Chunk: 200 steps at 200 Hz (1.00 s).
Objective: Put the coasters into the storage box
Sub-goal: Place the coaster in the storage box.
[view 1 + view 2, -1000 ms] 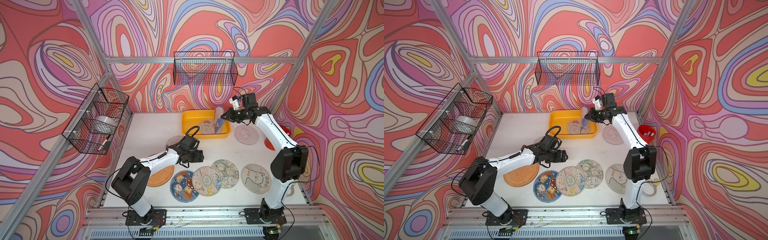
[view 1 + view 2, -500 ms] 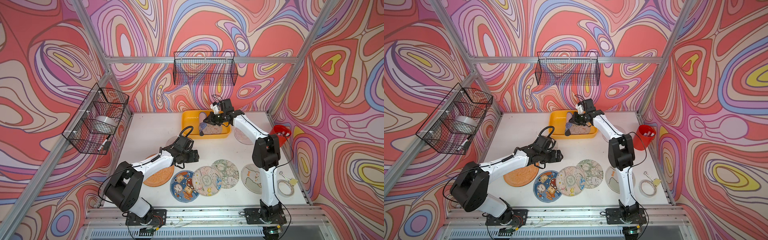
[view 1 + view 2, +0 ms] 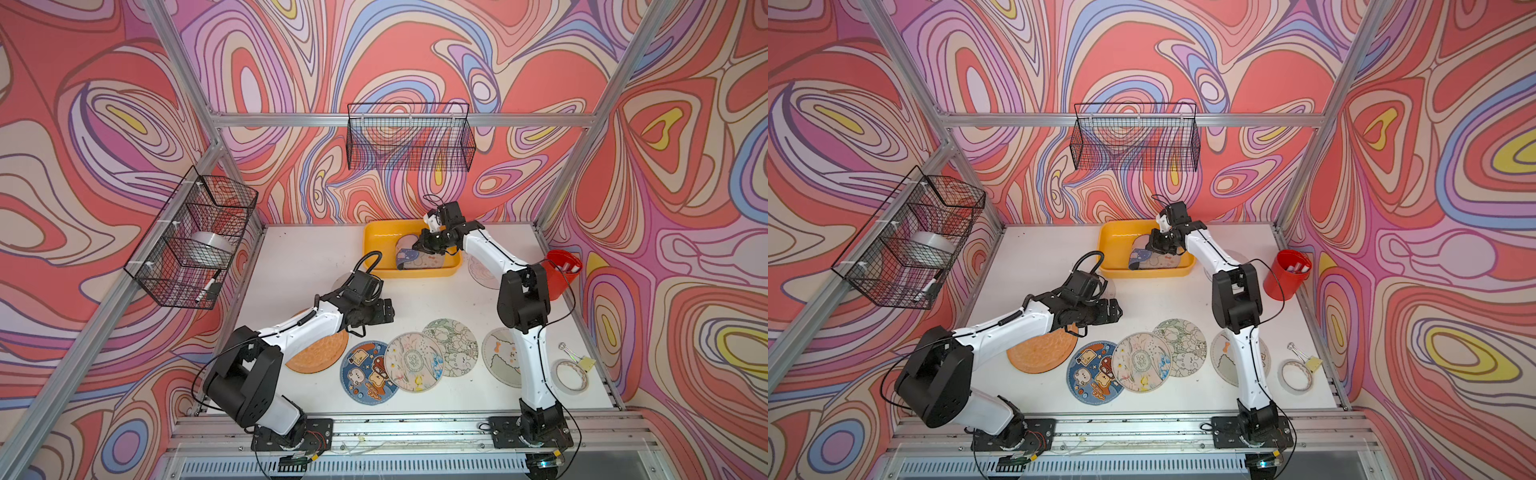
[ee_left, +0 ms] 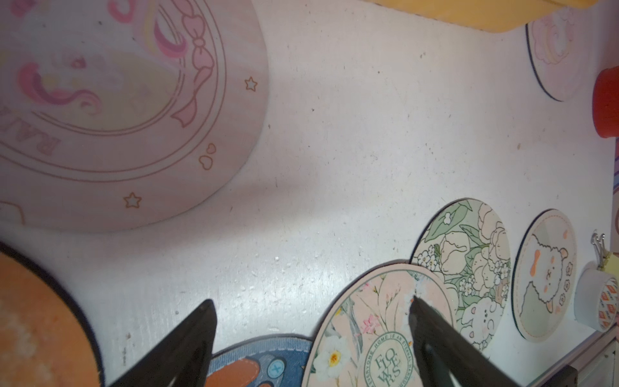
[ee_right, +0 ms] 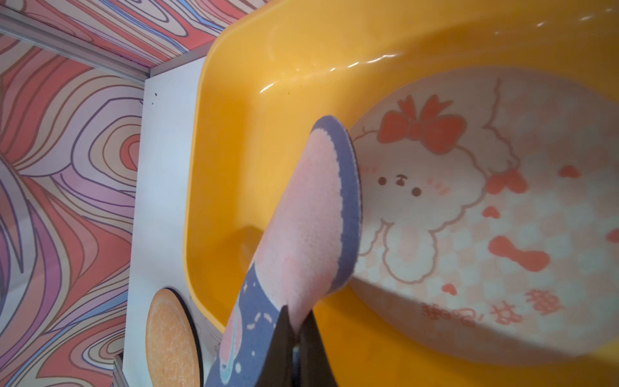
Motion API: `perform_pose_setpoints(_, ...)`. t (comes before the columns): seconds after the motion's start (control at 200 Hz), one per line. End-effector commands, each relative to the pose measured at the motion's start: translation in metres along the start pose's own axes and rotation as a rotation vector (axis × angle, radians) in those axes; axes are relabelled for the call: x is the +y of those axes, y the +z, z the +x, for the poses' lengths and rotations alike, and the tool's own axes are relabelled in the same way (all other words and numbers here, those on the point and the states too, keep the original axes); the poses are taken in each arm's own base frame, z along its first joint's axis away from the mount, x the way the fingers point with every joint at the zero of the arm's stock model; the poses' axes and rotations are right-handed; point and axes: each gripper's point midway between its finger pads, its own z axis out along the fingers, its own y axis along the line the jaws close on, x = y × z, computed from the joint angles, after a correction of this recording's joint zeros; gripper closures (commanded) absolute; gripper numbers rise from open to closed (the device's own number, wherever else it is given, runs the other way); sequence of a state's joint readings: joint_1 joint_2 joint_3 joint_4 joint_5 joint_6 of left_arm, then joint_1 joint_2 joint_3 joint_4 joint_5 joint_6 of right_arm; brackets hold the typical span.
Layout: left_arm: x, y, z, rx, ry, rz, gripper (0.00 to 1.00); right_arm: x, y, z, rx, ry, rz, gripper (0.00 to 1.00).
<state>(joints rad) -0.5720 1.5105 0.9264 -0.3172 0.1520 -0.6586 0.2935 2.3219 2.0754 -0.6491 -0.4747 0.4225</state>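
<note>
Right gripper (image 5: 294, 321) pinching blue coaster (image 5: 311, 217), tilted over storage box (image 3: 374, 237); bunny coaster (image 5: 469, 217) already inside. Left gripper (image 4: 312, 300) jaws spread, empty. Seven more coasters (image 3: 413, 361) left on table (image 3: 299, 257).

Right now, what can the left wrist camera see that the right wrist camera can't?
Only the left wrist view shows the open left gripper, the flower coaster, the lamb coaster, the tape roll and the red cup. Only the right wrist view shows the right gripper shut on the blue-and-pink coaster at the yellow storage box, where the bunny coaster lies. Both show the orange coaster and that box.
</note>
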Motion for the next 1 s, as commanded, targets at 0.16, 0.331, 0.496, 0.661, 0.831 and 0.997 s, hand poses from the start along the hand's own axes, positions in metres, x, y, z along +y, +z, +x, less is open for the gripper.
perform_pose_setpoints(0.16, 0.011, -0.007, 0.0, -0.005, -0.002, -0.033, 0.08, -0.053, -0.007, 0.01, 0.049, -0.003, 0.152, 1.0)
perform_pose_setpoints(0.331, 0.012, -0.007, -0.002, -0.007, -0.004, -0.037, 0.08, -0.066, -0.016, 0.01, 0.054, -0.008, 0.216, 1.0)
perform_pose_setpoints(0.496, 0.015, -0.007, -0.002, -0.002, -0.007, -0.044, 0.08, -0.074, -0.018, 0.011, 0.073, -0.021, 0.263, 0.56)
perform_pose_setpoints(0.661, 0.019, -0.008, -0.004, -0.007, -0.009, -0.054, 0.07, -0.069, -0.031, 0.006, 0.043, -0.036, 0.285, 0.32)
perform_pose_setpoints(0.831, 0.028, -0.01, -0.009, -0.013, -0.019, -0.078, 0.05, -0.057, -0.047, 0.008, 0.026, -0.042, 0.261, 0.24)
perform_pose_setpoints(0.997, 0.051, -0.02, -0.027, -0.03, -0.049, -0.121, 0.05, -0.028, -0.063, 0.021, 0.012, -0.053, 0.197, 0.21)
